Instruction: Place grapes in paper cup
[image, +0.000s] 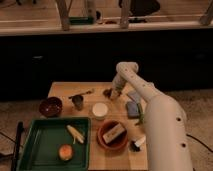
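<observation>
The grapes are a small dark lump on the wooden table, near its far middle. My gripper hangs at the end of the white arm, low over the table and right beside the grapes on their right; I cannot tell whether it touches them. The white paper cup stands upright in the middle of the table, a little in front of and left of the grapes, with a pale inside.
A dark metal cup and a dark red bowl stand left of the paper cup. A utensil lies behind them. A green tray holds a corn cob and an orange fruit. A brown bowl and a blue-grey sponge are near the arm.
</observation>
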